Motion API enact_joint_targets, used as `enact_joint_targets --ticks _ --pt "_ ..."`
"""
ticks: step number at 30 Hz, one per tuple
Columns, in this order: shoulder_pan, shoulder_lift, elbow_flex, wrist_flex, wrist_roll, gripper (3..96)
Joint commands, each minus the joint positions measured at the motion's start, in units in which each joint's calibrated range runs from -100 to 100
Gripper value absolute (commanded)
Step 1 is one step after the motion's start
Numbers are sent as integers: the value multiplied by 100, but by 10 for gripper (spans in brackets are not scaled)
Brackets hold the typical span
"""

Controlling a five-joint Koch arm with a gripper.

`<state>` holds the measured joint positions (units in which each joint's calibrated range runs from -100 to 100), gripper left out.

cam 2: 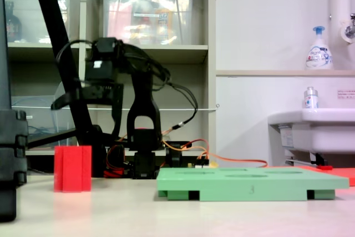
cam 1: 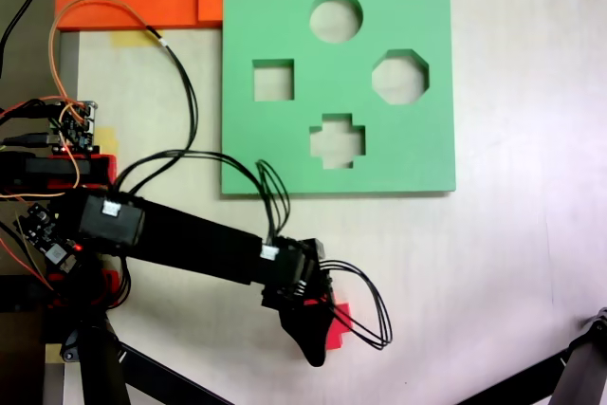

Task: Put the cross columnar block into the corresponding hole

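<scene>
Pale tabletop (cam 1: 512, 282) bears the small red plus-section foam block (cam 2: 72, 168); gripper (cam 1: 318, 334) overhead, jaw state indiscernible; descend squarely, then carry to the flat green foam board's plus-shaped cutout (cam 1: 338, 140).

Nothing here reads clearly: the soap bottle (cam 2: 319, 48) on the ledge carries a blurred label, and the small sign (cam 2: 345, 99) beside the sink stays illegible.

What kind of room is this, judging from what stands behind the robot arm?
Probably a lab or workshop room, not a home. In the second exterior view, shelves hold clear storage bins, a wall sink has a soap pump bottle above it, and loose wiring lies by the arm's base.
</scene>
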<state>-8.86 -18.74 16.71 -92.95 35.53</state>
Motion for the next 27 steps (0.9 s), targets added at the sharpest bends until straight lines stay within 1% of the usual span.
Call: enact_joint_targets --ticks 1,21,22,25,27 --pt "-63 366 323 114 -117 958" --pt "-352 1944 323 653 -347 943" --pt "-347 1986 323 653 -347 910" --pt "-352 2000 303 653 -347 686" --pt "-361 2000 293 653 -347 581"
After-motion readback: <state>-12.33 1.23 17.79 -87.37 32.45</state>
